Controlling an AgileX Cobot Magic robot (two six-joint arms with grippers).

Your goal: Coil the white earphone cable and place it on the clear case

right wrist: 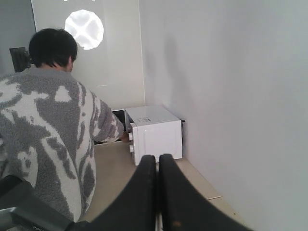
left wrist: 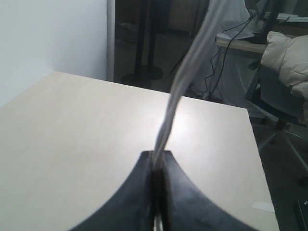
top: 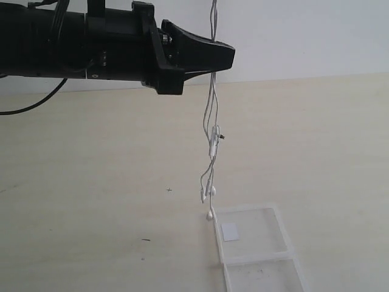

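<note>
Arm held level, left pincer (top: pixel 227 56) clamped on the white earphone cable (top: pixel 214 141) (dangling by the clear case (top: pixel 255 236)).

The white earphone cable (top: pixel 211 140) is plain white, the left end effector (top: pixel 228 56) black, the worktop (top: pixel 91 182) pale cream. The clear case (top: pixel 258 258) is colourless with a white sticker (top: pixel 230 231); a person's sweater (right wrist: pixel 43 130) is mottled grey and white.
</note>
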